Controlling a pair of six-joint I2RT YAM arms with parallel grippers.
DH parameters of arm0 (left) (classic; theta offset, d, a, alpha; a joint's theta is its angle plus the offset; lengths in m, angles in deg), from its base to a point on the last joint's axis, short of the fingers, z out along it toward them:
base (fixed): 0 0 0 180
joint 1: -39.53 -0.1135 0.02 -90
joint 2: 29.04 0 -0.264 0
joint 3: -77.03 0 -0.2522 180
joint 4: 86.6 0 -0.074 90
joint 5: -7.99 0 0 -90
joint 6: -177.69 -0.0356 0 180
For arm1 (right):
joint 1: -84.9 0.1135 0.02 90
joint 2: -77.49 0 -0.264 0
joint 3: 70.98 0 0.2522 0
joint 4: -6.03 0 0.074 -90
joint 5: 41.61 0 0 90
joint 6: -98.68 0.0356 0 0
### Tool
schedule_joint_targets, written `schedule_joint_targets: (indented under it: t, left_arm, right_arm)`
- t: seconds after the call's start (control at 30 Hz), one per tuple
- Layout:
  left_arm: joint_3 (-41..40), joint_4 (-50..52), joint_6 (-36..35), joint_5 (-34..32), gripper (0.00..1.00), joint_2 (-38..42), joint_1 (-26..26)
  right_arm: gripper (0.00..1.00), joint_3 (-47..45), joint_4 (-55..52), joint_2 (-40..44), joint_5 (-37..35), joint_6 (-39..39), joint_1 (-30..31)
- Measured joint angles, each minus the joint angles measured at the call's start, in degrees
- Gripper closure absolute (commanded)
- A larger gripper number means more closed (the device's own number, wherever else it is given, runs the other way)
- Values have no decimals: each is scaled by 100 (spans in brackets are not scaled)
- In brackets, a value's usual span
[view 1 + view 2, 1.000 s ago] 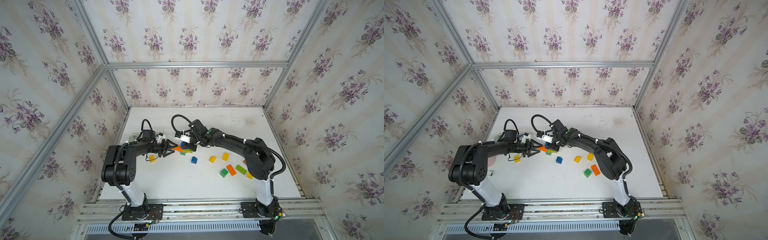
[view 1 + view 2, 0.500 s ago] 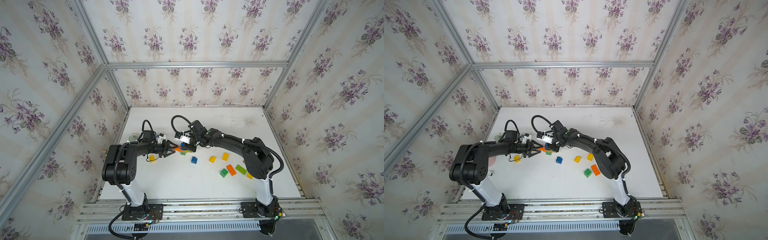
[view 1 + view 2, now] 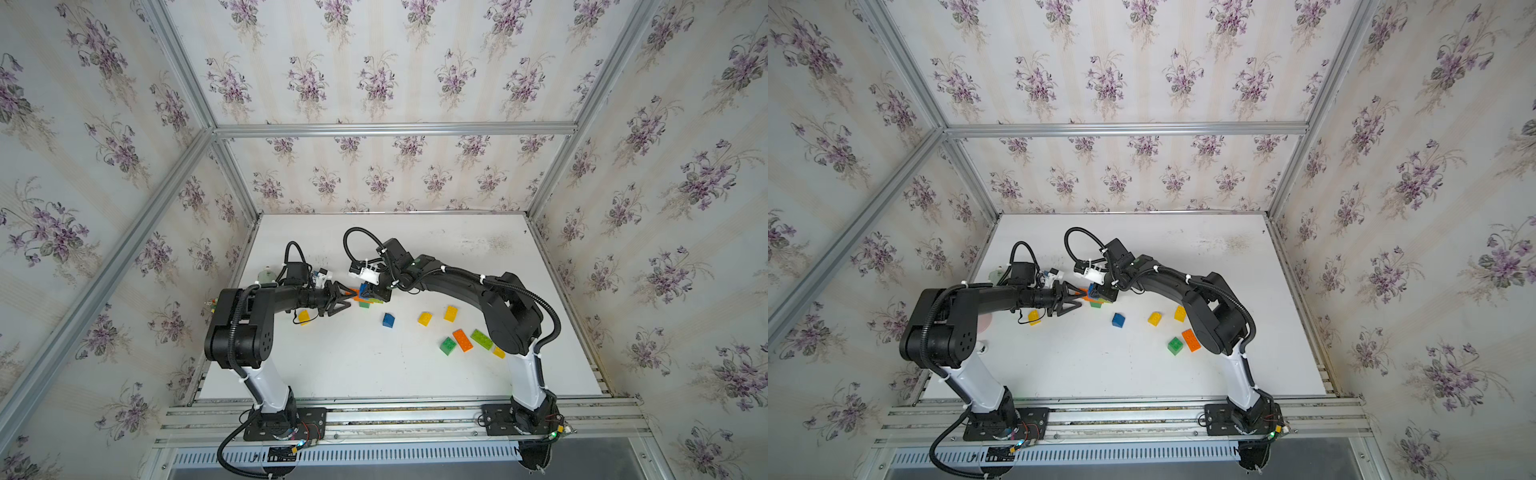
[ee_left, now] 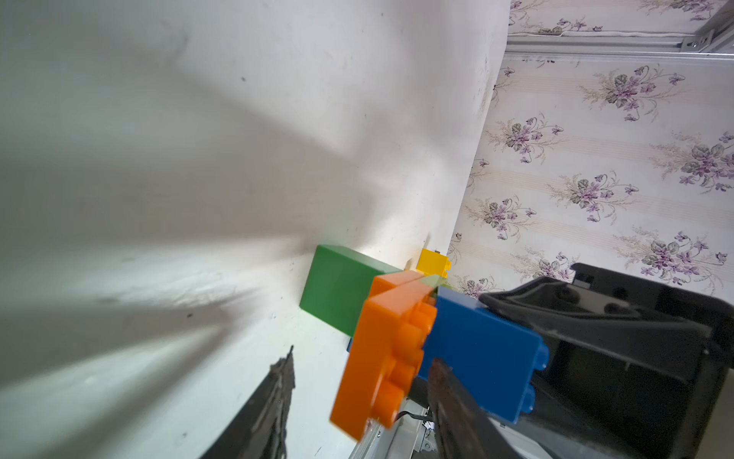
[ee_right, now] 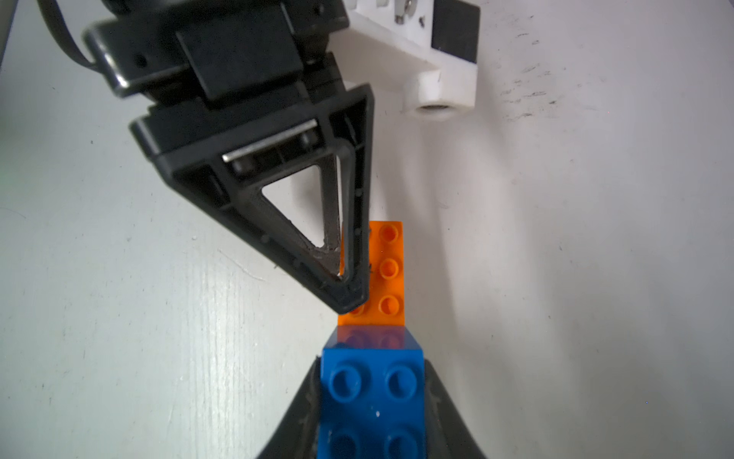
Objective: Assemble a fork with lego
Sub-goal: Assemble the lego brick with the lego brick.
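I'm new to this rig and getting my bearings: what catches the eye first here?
The two black arms meet tip to tip at mid-table, the right end effector clamped on a blue brick that overlaps an orange brick. The left end effector reaches that orange brick from the opposite side. Loose bricks lie scattered on the white table, among them a blue cube.

no readable text, labels, brands or numbers anywhere

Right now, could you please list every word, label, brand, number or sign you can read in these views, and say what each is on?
None: no readable text shows in any view.
The blue brick, orange brick and wallpaper carry no lettering.
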Motion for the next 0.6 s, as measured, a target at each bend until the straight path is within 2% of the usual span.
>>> schedule_joint_targets:
  t: [0.3,0.6]
  left_arm:
    - [-22,-15,0,-7,44,2,2]
    - [-52,7,20,-76,43,166,-70]
  right_arm:
    - [81,597,-632,-361,24,-37,-4]
    - [83,319,-343,-339,-26,-129,2]
